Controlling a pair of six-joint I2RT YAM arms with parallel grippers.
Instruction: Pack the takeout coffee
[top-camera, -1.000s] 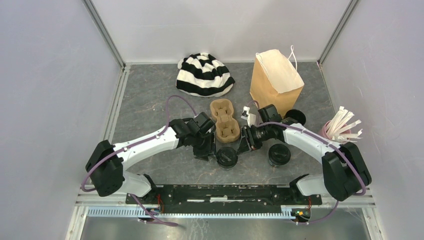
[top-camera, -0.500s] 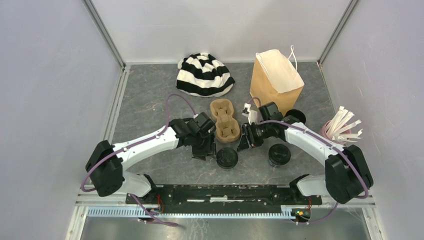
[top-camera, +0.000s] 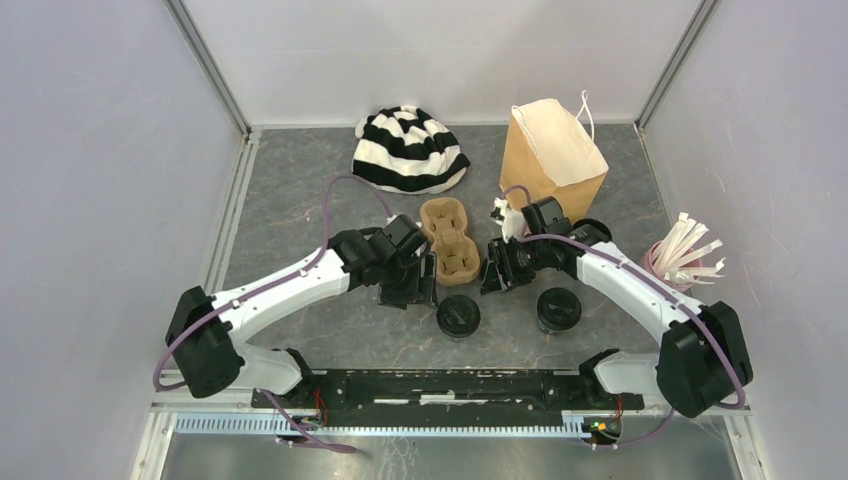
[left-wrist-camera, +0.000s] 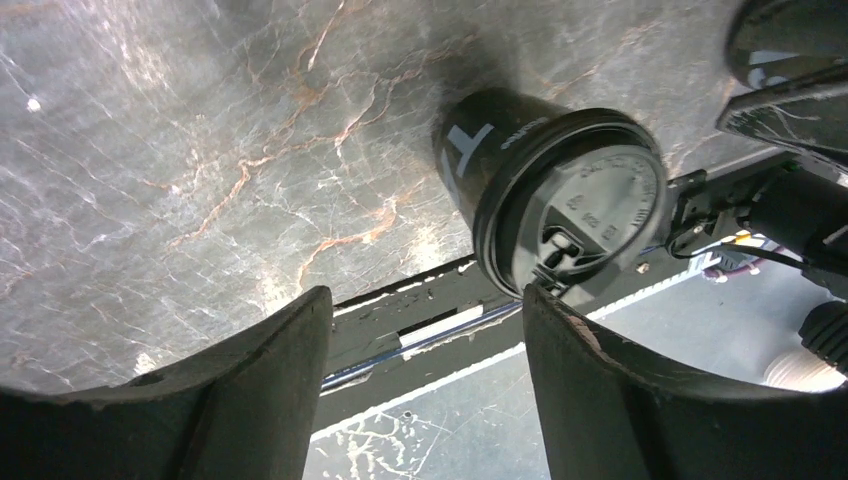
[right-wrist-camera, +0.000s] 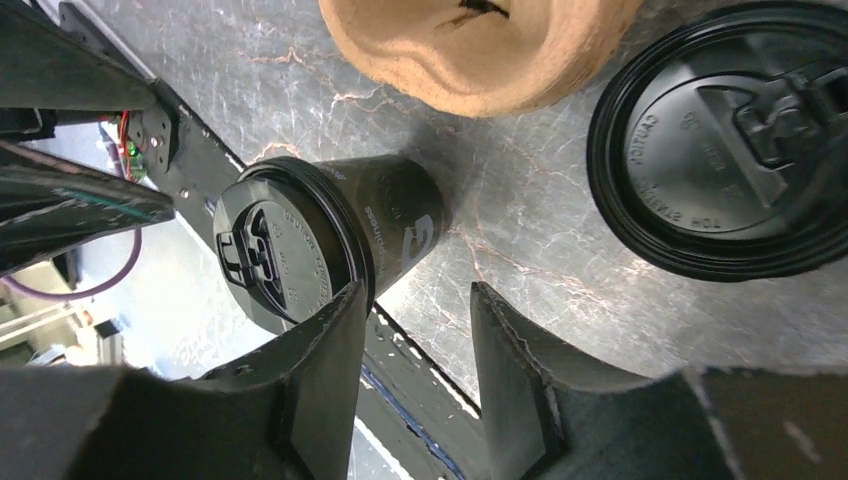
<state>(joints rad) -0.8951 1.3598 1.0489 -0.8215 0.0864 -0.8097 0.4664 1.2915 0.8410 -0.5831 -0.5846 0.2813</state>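
The left gripper (left-wrist-camera: 425, 300) hangs low over the table with its two dark fingers spread and nothing between them; the right gripper (right-wrist-camera: 418, 295) faces it from the other side, its fingers also parted and empty, bare stone showing in the gap; between the two grippers sits the brown moulded-cardboard cup carrier (top-camera: 450, 240), both of its wells empty; just nearer the robot than the carrier stands one black takeout coffee cup (top-camera: 457, 316), upright with its flat black lid on, close beyond the tips of both grippers but touched by neither; a second black coffee cup (top-camera: 558, 309), also lidded and upright, stands to its right, under the right forearm; farther back on the right stands the brown paper bag (top-camera: 552, 160), open at the top; a black-and-white striped knit hat (top-camera: 410, 150) lies at the back centre, and a pink cup of white sticks (top-camera: 680, 262) stands at the far right of the grey marbled table (top-camera: 300, 200); by these views the packing looks barely begun, since no cup is in the carrier or the bag, so all the cups remain to be grasped, seated and bagged.
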